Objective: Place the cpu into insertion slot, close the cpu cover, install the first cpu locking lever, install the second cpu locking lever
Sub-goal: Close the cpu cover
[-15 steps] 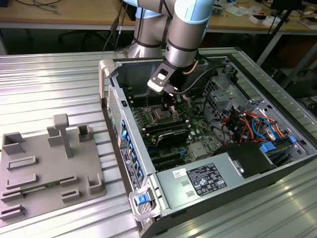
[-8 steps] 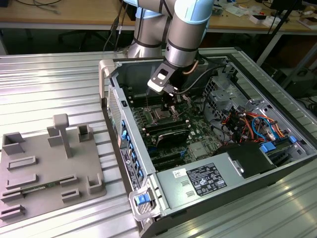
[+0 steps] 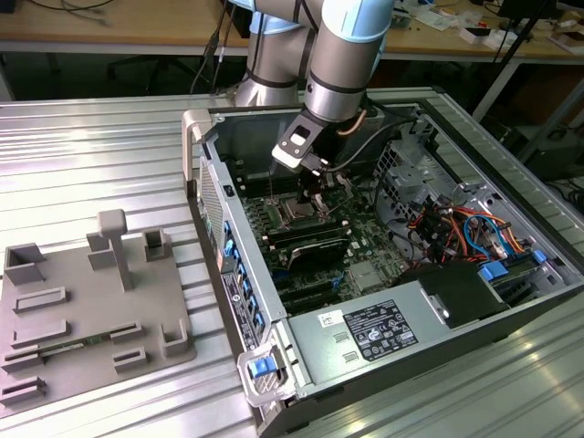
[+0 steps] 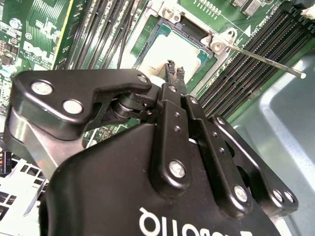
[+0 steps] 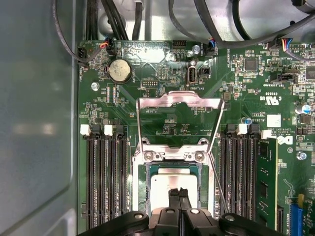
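"Where is the cpu (image 5: 160, 191) sitting now?"
"I'm seeing it lying flat in the socket (image 5: 172, 150), with the cpu cover (image 5: 206, 102) standing open."
"And the gripper (image 5: 178, 192)?"
"It's hovering right over the cpu. Its fingers are sitting almost together, and they're gripping nothing I can see."

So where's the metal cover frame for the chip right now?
In the first wrist view the cover frame stands swung open, hinged beside the chip, between the memory slots.
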You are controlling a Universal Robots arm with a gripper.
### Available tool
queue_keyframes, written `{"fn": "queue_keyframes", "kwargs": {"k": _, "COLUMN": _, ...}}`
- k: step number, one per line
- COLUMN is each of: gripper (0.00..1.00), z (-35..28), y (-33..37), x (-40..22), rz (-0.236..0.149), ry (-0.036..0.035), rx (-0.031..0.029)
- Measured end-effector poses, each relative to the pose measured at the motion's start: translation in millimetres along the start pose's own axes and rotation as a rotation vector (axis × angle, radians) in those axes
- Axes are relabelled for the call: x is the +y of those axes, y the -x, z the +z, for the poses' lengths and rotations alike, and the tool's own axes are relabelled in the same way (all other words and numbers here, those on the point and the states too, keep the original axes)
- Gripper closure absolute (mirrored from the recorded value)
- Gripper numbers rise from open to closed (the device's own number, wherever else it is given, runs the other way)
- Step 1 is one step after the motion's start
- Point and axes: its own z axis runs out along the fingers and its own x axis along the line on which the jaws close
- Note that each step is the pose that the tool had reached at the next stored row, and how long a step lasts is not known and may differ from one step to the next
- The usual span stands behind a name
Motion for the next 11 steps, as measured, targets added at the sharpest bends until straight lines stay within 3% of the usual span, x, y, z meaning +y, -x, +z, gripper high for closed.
{"fn": "queue_keyframes", "kwargs": {"k": 11, "gripper": 0.89, "z": -2.8, "y": 0.1, "x": 2.0, "rz": 0.000, "ry": 0.0001, "rx": 0.0001}}
